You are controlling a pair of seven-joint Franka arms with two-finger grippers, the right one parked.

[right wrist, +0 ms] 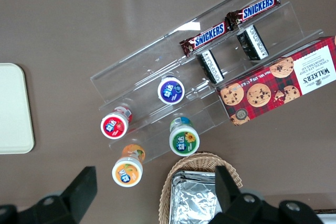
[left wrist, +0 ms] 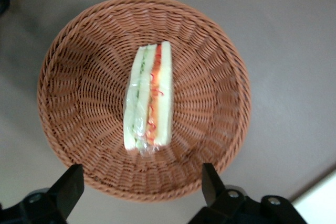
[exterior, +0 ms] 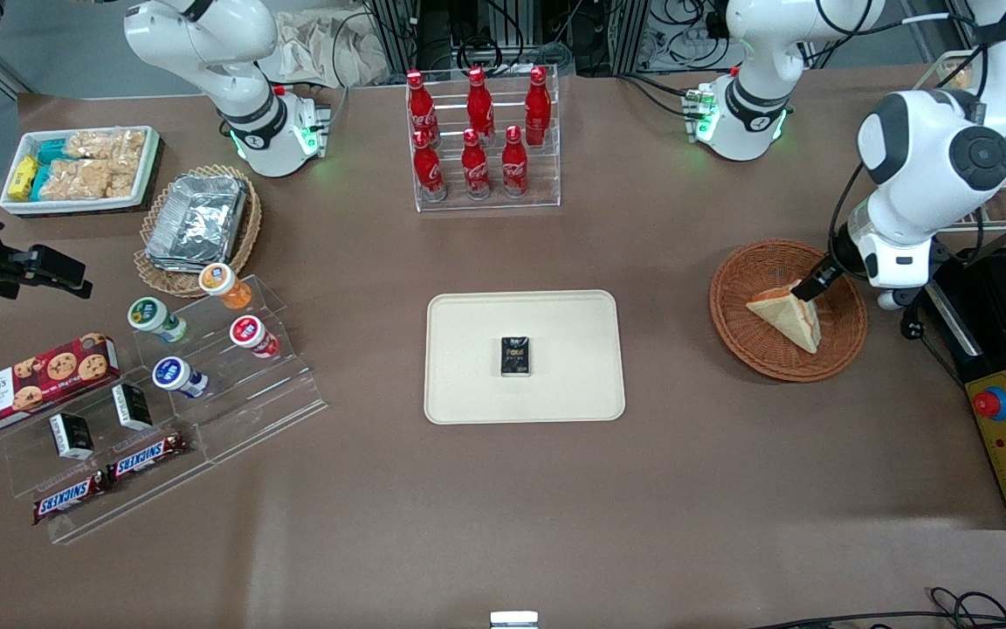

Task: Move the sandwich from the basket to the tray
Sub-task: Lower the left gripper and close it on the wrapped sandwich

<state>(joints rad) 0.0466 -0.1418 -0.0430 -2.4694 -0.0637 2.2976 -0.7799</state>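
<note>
Triangular white-bread sandwich (left wrist: 148, 97) in round reddish-brown wicker basket (left wrist: 79, 40), plastic-wrapped, standing on edge. Left gripper (left wrist: 142, 187) spread wide above. Risks toppling or slipping if closed off-centre.

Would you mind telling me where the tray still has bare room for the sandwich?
The tray is bare all round the small dark packet at its middle, up to its rim. The open gripper hovers over the sandwich, which alone occupies the basket.

gripper (left wrist: 139, 190) spread above basket (exterior: 844, 336), bare table toward tray (exterior: 468, 384) (small black box (exterior: 515, 356) there)
</note>
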